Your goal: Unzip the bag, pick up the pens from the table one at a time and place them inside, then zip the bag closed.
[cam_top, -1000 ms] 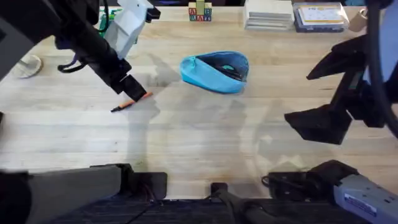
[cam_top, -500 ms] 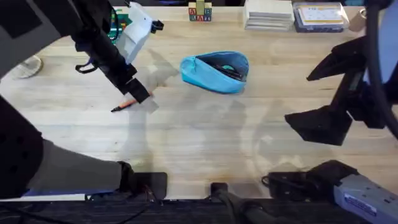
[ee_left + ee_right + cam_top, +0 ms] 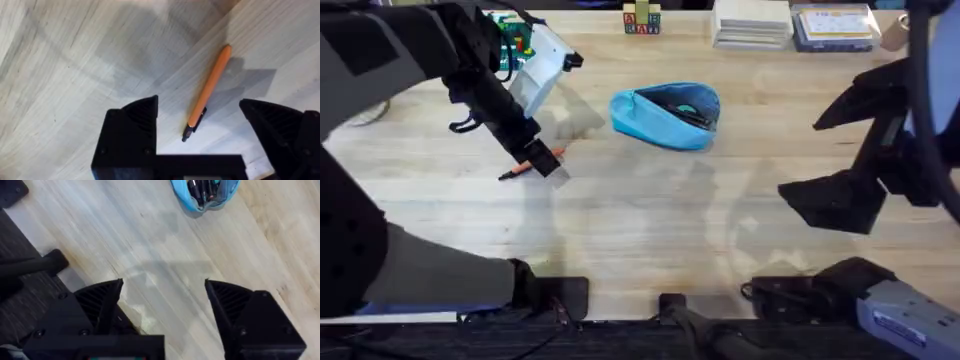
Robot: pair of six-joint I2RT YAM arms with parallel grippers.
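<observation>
Two arms: both bases sit at the near edge of the table (image 3: 650,230), left at 7 o'clock, right at 5 o'clock in the overhead view.
Right gripper (image 3: 162,305): fingers spread wide and holding nothing — it hangs above bare planks near the table's right side, well apart from the bag.
Left gripper (image 3: 200,117): fingers parted, one on each side of the orange pen (image 3: 207,95), neither touching it in the wrist view; overhead, the gripper is at about 10 o'clock from the table's middle.
Orange pen: flat on the table, dark tip toward the gripper body, orange end pointing away; overhead it lies slanted, dark tip to the lower left, partly under the gripper.
Bag (image 3: 665,116): light blue, lying at roughly 12 o'clock from the table's middle, just right of the left gripper's reach and well apart from the orange pen; its zipper is open, showing dark lining.
Bag contents: dark, thin items and a teal bit show inside the opening — I cannot tell exactly what they are.
Far edge: a stack of books (image 3: 752,22) and coloured blocks (image 3: 642,18) stand behind the bag.
</observation>
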